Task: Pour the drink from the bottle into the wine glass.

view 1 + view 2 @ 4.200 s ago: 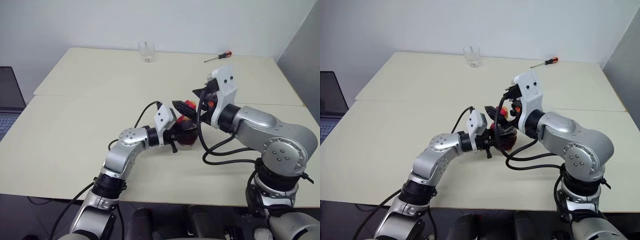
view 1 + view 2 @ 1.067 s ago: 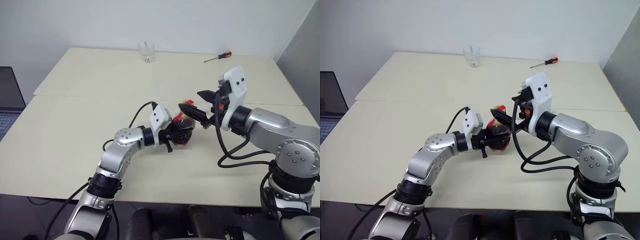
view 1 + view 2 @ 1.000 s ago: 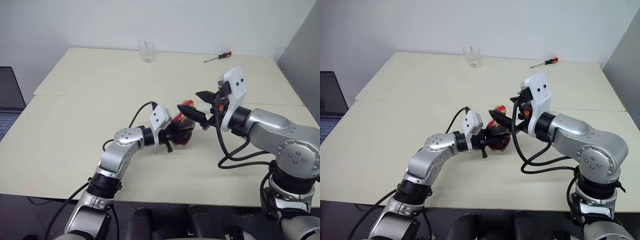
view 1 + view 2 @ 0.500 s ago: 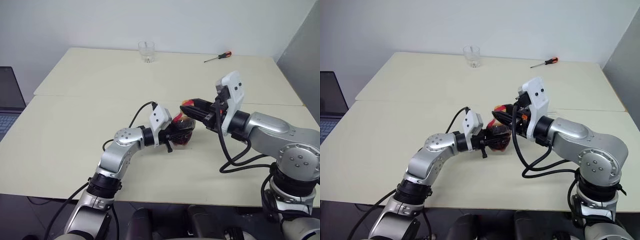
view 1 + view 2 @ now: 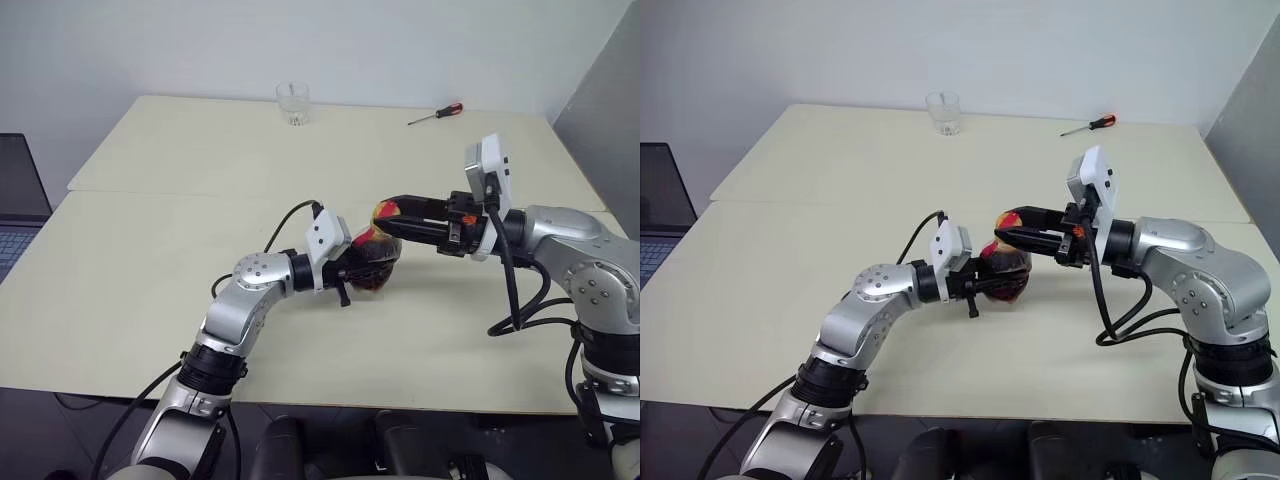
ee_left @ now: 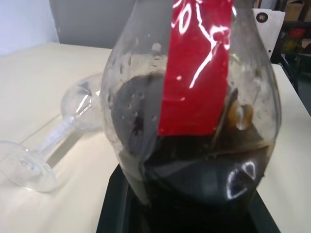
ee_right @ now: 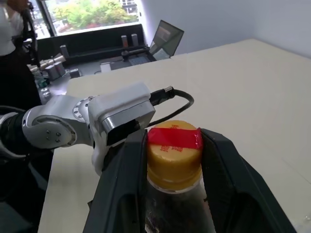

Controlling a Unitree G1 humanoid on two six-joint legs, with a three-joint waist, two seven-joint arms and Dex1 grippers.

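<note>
The bottle (image 5: 375,262) is held just above the middle of the table, with my left gripper (image 5: 362,274) shut on its rounded body. Dark brown drink (image 6: 194,179) fills its lower part, below the red label (image 6: 194,73). My right gripper (image 7: 173,135) reaches in level from the right. Its two black fingers (image 7: 126,170) press on either side of the yellow cap (image 7: 174,155), which bears a red strip. In the left wrist view, the wine glass (image 6: 56,138) lies on its side on the table beyond the bottle.
A short clear tumbler (image 5: 293,103) stands at the table's far edge. A red-handled screwdriver (image 5: 436,113) lies at the back right. A laptop (image 5: 18,205) sits off the table's left side. A seam (image 5: 150,195) crosses the tabletop.
My right gripper stood open beside the cap and has closed on it. Its forearm has swung out to the right and now lies level. The left gripper and bottle kept still.
</note>
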